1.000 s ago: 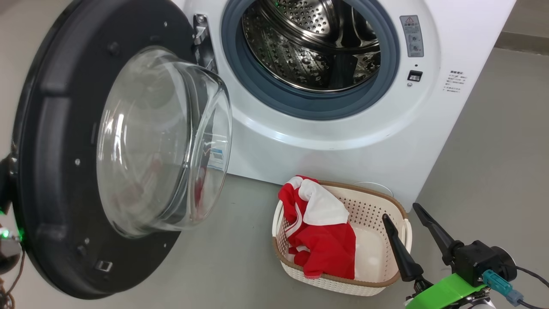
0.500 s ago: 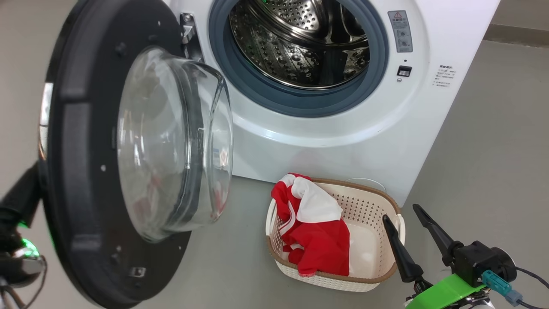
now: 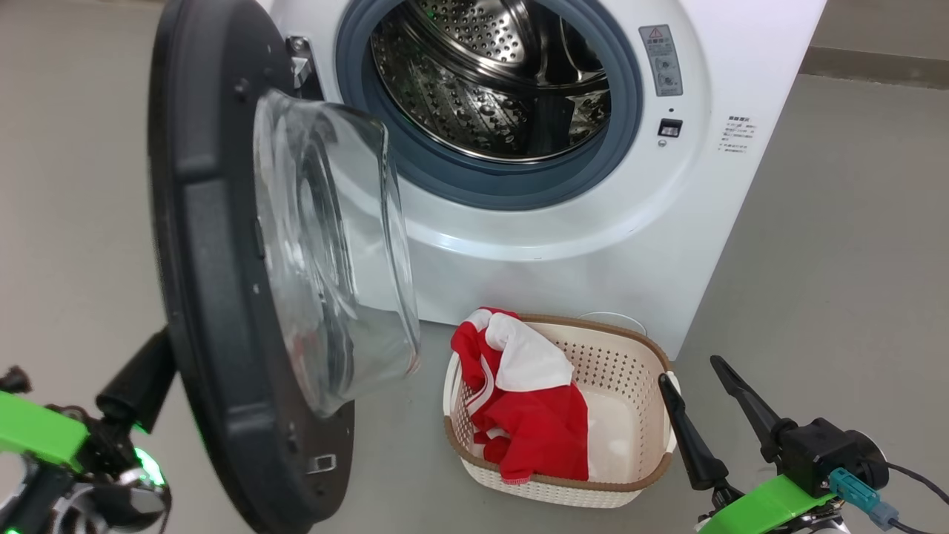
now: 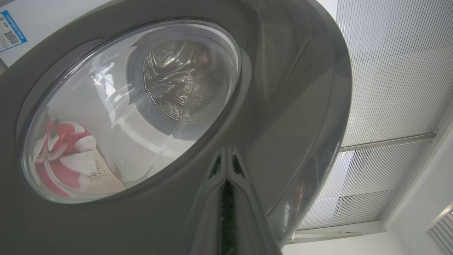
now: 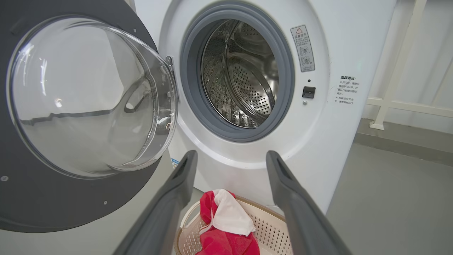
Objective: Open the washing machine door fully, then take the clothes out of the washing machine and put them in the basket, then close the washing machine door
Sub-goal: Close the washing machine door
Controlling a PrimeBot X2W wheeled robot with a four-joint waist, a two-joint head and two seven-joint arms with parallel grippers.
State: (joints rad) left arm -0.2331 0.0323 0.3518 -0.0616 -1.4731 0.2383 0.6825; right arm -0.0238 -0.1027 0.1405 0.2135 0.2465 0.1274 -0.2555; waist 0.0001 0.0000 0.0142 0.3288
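Washing machine door (image 3: 207, 259) stands half open; my closed left fingers (image 4: 208, 212) rest against its outer face, while my right fingers (image 3: 686, 434) hang open, farther off.

Swung the washing machine door (image 3: 215, 297) in from nearly broadside to almost edge-on, closer to the front of the washing machine (image 3: 563, 252). Narrowed its glass bowl (image 3: 334, 245) to a slim profile. Brought the left claw (image 3: 159, 354) out from behind the door's far edge into plain sight at lower left, green bracket (image 3: 33, 434) included. Turned the head camera as well, sliding the machine and the basket (image 3: 623, 363) leftward in frame without moving either.
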